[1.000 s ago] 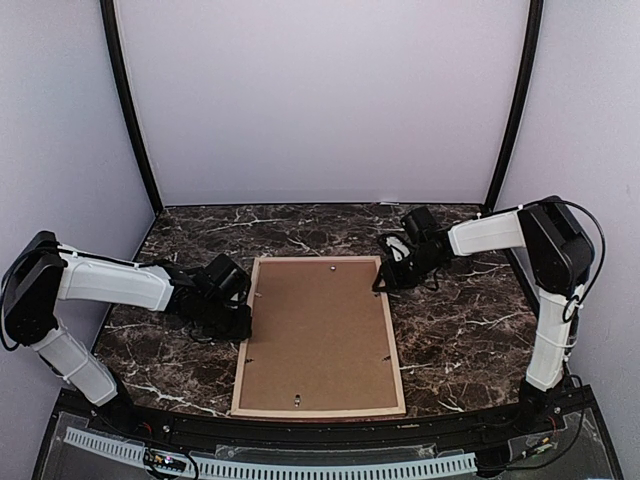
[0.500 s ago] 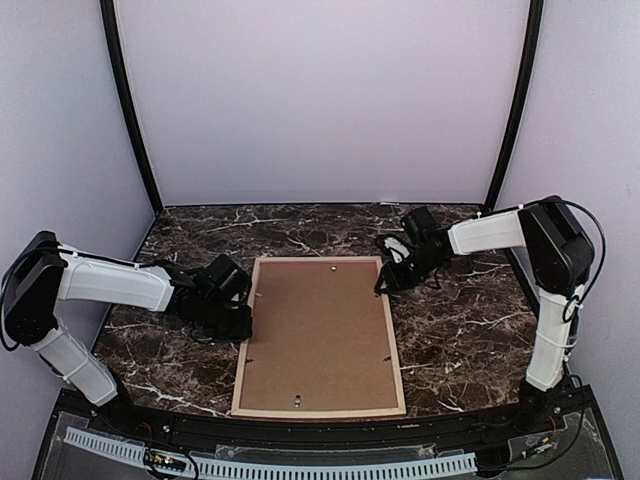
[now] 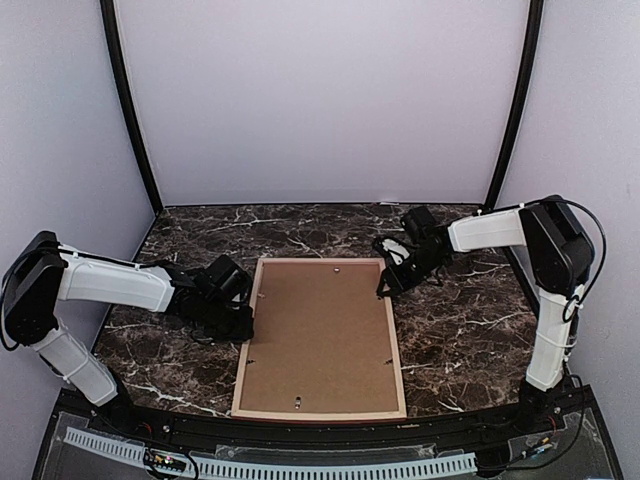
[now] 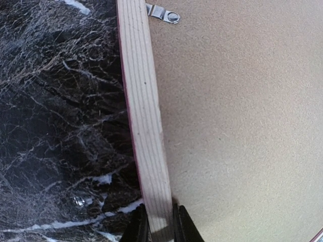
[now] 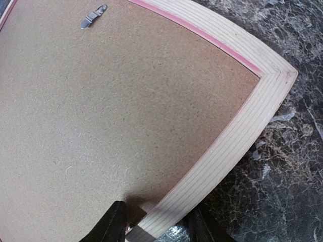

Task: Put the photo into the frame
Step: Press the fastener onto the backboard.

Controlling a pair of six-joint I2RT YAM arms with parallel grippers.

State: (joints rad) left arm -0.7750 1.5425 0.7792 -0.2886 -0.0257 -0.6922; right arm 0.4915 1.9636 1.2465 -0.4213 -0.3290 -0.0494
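The frame point(image 3: 320, 412) lies face down on the marble table, its pale wood back up and a pink edge showing. A brown backing panel point(image 3: 318, 335) fills it. The photo is out of view. My left gripper point(image 3: 243, 318) is shut on the frame's left rail point(image 4: 144, 111), one finger on each side of the wood point(image 4: 160, 224). My right gripper point(image 3: 385, 285) straddles the right rail point(image 5: 237, 131) near the far right corner. It is open, with a gap between its inner finger point(image 5: 113, 224) and the wood.
Small metal clips point(image 4: 162, 13) point(image 5: 94, 16) sit on the backing panel near the rails. Dark marble table point(image 3: 460, 330) surrounds the frame. Grey walls and two black posts point(image 3: 130, 110) close in the back and sides.
The right gripper has shifted very slightly at the frame's far right corner. The left arm and the frame have not visibly moved.
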